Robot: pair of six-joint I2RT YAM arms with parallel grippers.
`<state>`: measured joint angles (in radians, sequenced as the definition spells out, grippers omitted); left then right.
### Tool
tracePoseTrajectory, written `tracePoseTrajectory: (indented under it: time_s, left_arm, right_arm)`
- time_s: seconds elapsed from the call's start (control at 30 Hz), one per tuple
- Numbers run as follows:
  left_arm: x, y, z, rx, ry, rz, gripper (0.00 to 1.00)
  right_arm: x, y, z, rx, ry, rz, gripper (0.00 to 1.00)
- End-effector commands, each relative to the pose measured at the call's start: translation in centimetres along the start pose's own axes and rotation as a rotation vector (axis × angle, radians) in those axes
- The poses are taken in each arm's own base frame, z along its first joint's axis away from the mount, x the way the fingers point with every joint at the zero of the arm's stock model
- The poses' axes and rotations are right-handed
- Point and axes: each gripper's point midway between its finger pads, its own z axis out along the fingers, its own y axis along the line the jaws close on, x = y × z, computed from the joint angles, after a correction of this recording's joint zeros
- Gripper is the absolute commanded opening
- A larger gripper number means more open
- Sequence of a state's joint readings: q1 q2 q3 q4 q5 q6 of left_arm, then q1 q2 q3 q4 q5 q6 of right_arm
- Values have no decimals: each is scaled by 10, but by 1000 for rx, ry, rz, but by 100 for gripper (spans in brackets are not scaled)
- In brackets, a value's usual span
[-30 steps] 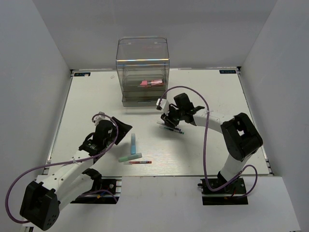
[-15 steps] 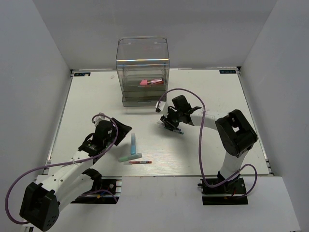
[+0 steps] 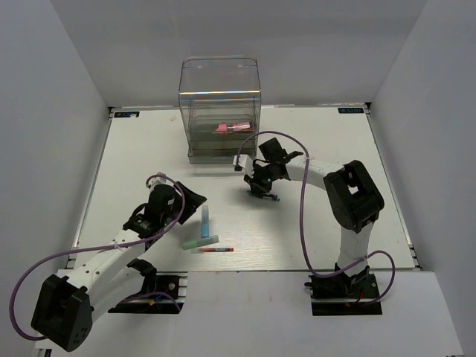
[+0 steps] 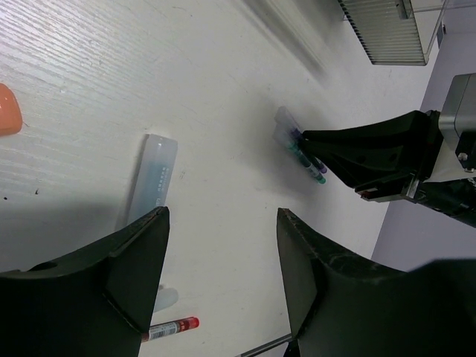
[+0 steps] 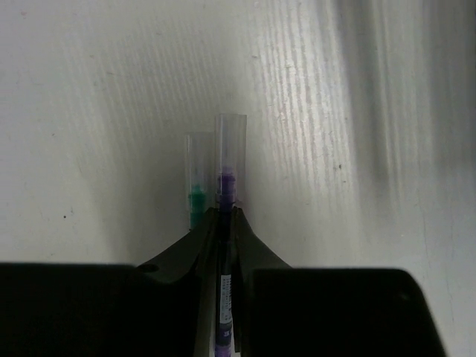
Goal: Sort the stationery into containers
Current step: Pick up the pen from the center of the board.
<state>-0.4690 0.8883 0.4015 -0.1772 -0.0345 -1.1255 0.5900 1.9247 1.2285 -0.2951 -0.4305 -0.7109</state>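
The purple pen (image 5: 225, 190) lies on the table just short of the drawers (image 3: 212, 149), with a green pen (image 5: 196, 195) right beside it. My right claw (image 5: 223, 217) is pinched nearly closed on the purple one alone. I'd lift straight up so I don't drag the green one along.

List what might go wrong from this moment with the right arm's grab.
1. The right end effector is pinching the purple pen while the green pen lies right alongside it. Lifting may drag or flick the green one across the table.
2. The hold seems to be at the fingertips only, so the purple pen could swivel or slip out on the way to the clear container.
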Motion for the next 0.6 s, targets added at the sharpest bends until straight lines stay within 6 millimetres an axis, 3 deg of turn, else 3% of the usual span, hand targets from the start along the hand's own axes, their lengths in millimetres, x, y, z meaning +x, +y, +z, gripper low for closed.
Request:
tracePoseTrajectory:
  time_s: [0.0, 0.1, 0.37, 0.57]
  left_arm:
    - [-4, -20, -3, 66, -1, 18, 69]
    - [-1, -19, -2, 62, 11, 18, 69]
    - [-2, -21, -2, 70, 7, 18, 68]
    - [-3, -23, -2, 78, 3, 18, 68]
  right_arm:
    - [29, 33, 2, -135, 85, 43, 7]
    - [24, 32, -1, -130, 70, 35, 0]
    - [-19, 21, -25, -59, -53, -41, 0]
    - [-36, 13, -33, -3, -99, -62, 0]
